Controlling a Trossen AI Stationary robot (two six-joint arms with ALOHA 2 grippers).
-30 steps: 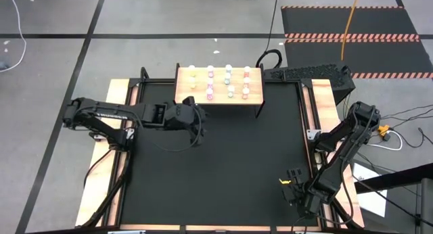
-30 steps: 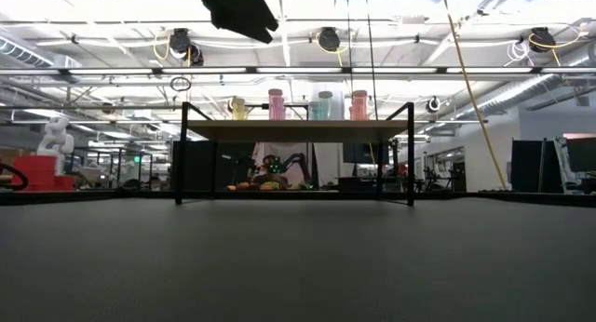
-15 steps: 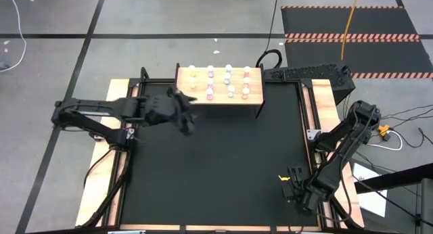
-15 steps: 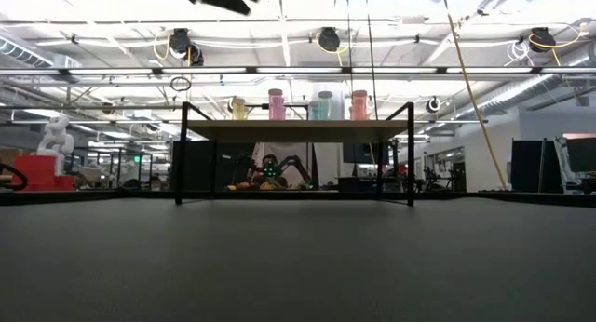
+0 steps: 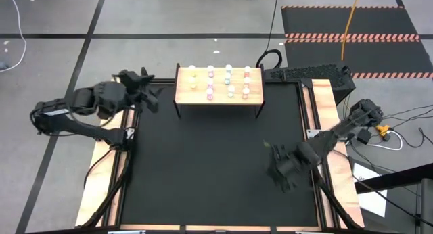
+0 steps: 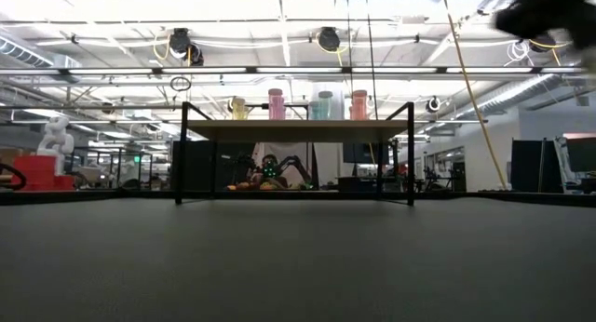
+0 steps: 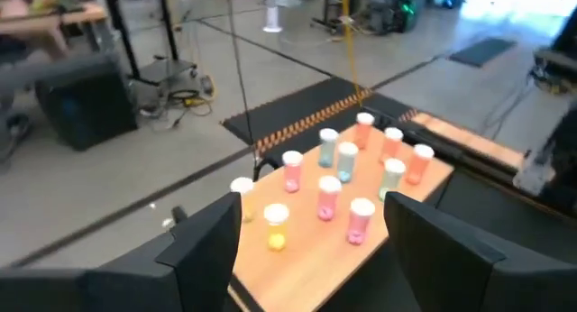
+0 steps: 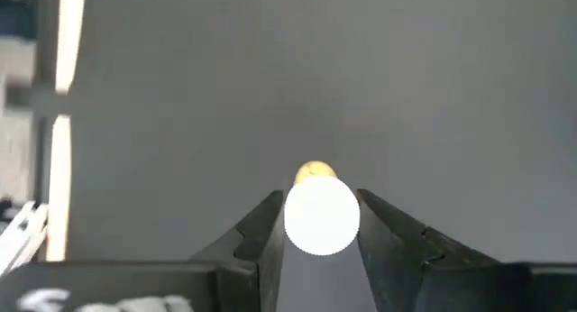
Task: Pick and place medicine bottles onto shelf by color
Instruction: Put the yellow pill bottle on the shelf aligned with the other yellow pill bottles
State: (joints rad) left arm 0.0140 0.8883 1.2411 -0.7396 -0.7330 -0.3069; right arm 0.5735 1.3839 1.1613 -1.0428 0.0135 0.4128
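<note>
My right gripper (image 8: 321, 235) clamps a yellow bottle (image 8: 322, 213), cap up; the shelf (image 5: 186, 97) lies beyond, its yellow column at the far-left end.

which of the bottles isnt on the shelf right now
The yellow bottle with the white cap, clamped in the right gripper above the black mat. All the others stand on the shelf.
</note>
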